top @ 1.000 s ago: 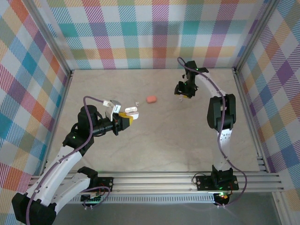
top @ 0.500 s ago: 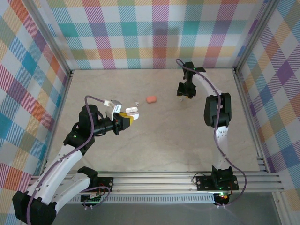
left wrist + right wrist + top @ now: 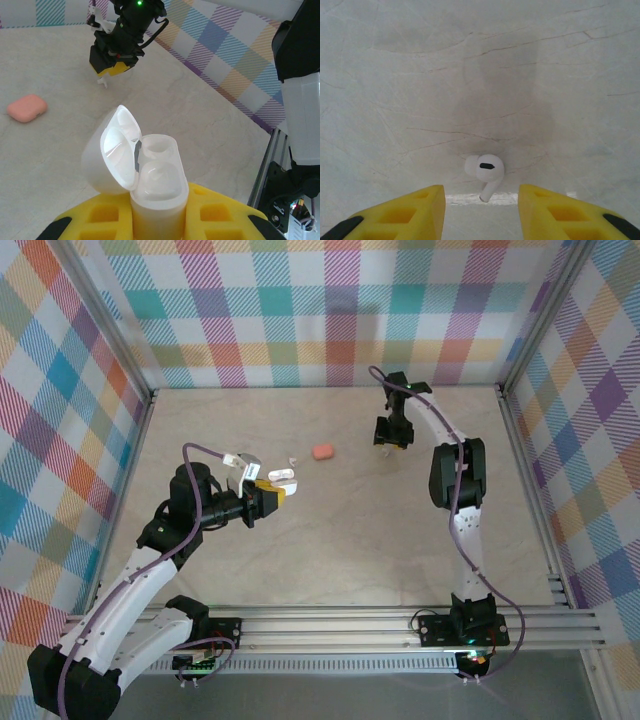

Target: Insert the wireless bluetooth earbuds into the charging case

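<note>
The pale, veined counter (image 3: 340, 540) fills the floor of a cell with plaid walls (image 3: 300, 310). The left arm (image 3: 130, 580) reaches in from the near left corner. The right arm (image 3: 462, 500) stretches up the right side and bends back toward the far middle.

The left claw (image 3: 266, 493) is clamped shut on the base of the white charging case (image 3: 150, 170) and holds it upright above the counter. The case's lid is swung open to the left, and both sockets look hollow.

The right claw (image 3: 481, 205) points down at the far part of the counter. Its yellow fingers (image 3: 410, 212) stand partly apart and grip nothing. A closed pink case (image 3: 322, 451) lies flat on the counter between the two claws, apart from both.

A white earbud (image 3: 486, 172) lies on the counter just beyond the right claw's fingertips, centred on the gap, its stem pointing back into it. A tiny white object (image 3: 292, 458), too small to make out, sits on the counter near the held case.
</note>
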{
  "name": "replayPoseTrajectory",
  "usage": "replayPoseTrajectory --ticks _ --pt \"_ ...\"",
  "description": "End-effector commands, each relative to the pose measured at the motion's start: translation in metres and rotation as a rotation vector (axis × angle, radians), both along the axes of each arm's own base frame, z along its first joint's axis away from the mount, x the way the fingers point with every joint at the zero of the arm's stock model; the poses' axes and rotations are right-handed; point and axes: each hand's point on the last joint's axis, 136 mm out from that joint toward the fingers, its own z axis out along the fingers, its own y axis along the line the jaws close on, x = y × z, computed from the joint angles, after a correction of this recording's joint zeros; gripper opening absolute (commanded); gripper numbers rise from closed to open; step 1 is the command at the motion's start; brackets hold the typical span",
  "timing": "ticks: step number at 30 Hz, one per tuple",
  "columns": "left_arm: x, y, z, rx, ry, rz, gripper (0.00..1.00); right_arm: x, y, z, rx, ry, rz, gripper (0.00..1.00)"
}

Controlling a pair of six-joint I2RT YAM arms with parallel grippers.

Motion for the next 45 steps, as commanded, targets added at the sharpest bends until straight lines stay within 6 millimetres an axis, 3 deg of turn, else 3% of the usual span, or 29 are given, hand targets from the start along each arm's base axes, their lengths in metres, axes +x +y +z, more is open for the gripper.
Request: replayPoseTrajectory --ticks 1,24,28,35,45 --pt "-0.004 -0.002 0.008 -0.007 -0.027 -0.022 0.0 -0.004 0.004 -0.008 -0.028 0.028 0.039 0.44" --pt "-0.008 0.001 0.012 0.001 -0.032 -0.017 0.0 0.0 0.002 -0.024 -0.071 0.049 0.078 0.4" --pt "-0.01 0.002 0.013 -0.001 -0.033 -0.015 0.0 -0.003 0.002 -0.028 -0.072 0.069 0.086 0.34" --pt "-0.01 0.002 0.014 -0.011 -0.035 -0.013 0.0 -0.012 -0.001 -0.033 -0.094 0.097 0.099 0.34" --pt "-0.015 0.003 0.015 -0.016 -0.03 -0.014 0.0 -0.011 0.006 -0.017 -0.073 0.055 0.123 0.24"
